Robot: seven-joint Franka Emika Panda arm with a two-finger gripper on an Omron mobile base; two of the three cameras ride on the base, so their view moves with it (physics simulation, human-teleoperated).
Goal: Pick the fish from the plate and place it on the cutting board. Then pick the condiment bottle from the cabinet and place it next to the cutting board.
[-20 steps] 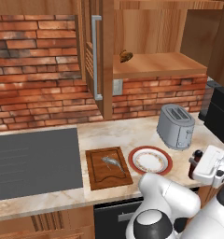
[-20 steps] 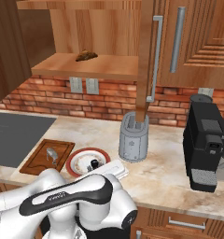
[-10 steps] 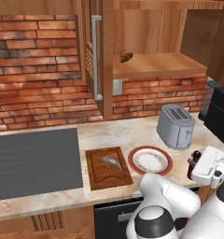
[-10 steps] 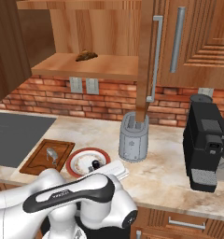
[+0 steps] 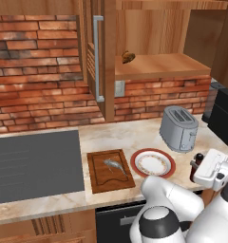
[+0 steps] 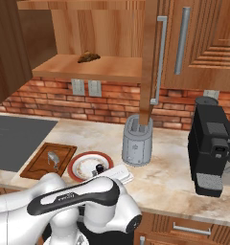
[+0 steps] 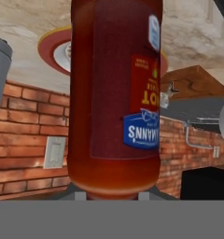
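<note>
On the bottle, an upside-down label is seen: "HOT" in yellow on red, a partly legible "…MANN'S" on blue.

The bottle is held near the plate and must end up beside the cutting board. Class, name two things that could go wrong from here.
1. The bottle, clamped in the jaws, hangs by the plate and toaster; swinging across could clip either.
2. The fish already lies on the cutting board; setting the bottle down too close might nudge the board or land on it.

Glossy, perhaps plastic condiment bottle; matt wooden cutting board.
</note>
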